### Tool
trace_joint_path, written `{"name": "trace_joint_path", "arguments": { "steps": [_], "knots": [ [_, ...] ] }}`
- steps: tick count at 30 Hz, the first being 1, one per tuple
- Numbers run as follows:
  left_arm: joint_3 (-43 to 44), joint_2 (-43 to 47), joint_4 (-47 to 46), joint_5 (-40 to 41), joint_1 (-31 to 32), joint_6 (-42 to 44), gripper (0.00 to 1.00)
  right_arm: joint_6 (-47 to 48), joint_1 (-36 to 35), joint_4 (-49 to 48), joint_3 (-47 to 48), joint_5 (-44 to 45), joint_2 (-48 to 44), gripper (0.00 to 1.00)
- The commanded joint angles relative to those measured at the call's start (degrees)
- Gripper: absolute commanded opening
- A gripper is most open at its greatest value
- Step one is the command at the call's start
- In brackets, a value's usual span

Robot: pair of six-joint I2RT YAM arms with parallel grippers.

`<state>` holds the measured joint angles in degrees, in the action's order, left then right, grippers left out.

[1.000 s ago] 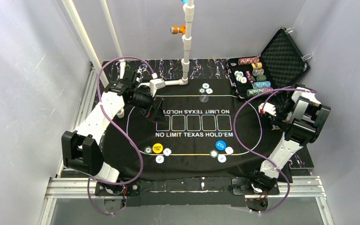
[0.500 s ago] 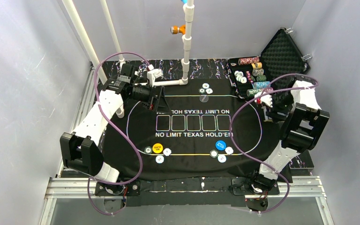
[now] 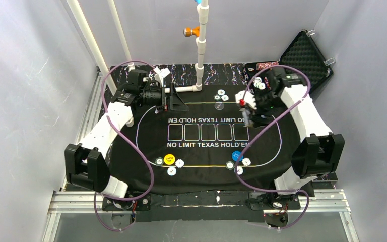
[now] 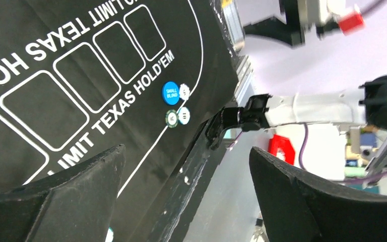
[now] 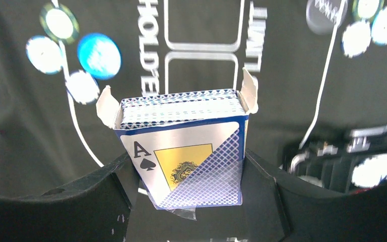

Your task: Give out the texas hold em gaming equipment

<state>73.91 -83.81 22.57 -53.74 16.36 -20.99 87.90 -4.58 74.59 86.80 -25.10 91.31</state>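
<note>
My right gripper (image 3: 245, 115) hangs over the right half of the black mat (image 3: 151, 146), shut on an open box of playing cards (image 5: 186, 151). The box shows an ace of spades and a blue lattice, and the deck's edges show at its open top. My left gripper (image 3: 177, 103) is open and empty, tilted sideways above the mat's far-left corner. A yellow disc (image 3: 169, 159) lies with three chips (image 3: 171, 171) at the near left. A blue disc (image 3: 237, 156) lies with three chips (image 3: 238, 171) at the near right. More chips (image 3: 221, 95) lie at the far middle.
The open black foam-lined case (image 3: 307, 55) stands at the far right, a chip stack (image 3: 267, 64) showing past my right arm. A white pipe post (image 3: 200, 55) rises at the mat's far edge. Five card boxes are printed mid-mat (image 3: 208, 132).
The right arm has swung left from beside the case to over the mat, carrying the card box. The left gripper has drawn back toward the far-left corner and tipped sideways.
</note>
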Motion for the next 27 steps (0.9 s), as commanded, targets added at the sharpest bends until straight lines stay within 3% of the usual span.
{"name": "trace_joint_path", "arguments": {
  "steps": [1,6,12,22,26,27],
  "knots": [
    [-4.5,0.3,-13.1,-2.4,1.1,-13.7,0.88,-17.4,-10.7,-4.6,1.2,-4.1,-4.3,0.26],
    [-8.0,-2.6,-24.6,-1.6,3.8,-21.8,0.80,-30.1,-21.1,-11.2,-0.2,0.2,-3.8,0.26],
    [-8.0,-6.7,-25.0,0.7,9.5,-23.0,0.78,-40.0,-28.7,-13.6,1.0,4.8,-1.4,0.25],
    [-6.7,-12.3,-26.4,1.4,16.1,-25.9,0.62,-47.3,-34.4,-17.0,2.8,8.1,0.1,0.25],
    [-9.3,-14.6,-36.8,-2.6,18.0,-34.1,0.46,-47.6,-34.7,-18.3,2.5,8.1,0.1,0.25],
    [-9.0,-15.5,-38.1,-3.2,18.0,-35.3,0.34,-47.7,-34.7,-18.6,2.3,8.2,-0.2,0.25]
  ]
}}
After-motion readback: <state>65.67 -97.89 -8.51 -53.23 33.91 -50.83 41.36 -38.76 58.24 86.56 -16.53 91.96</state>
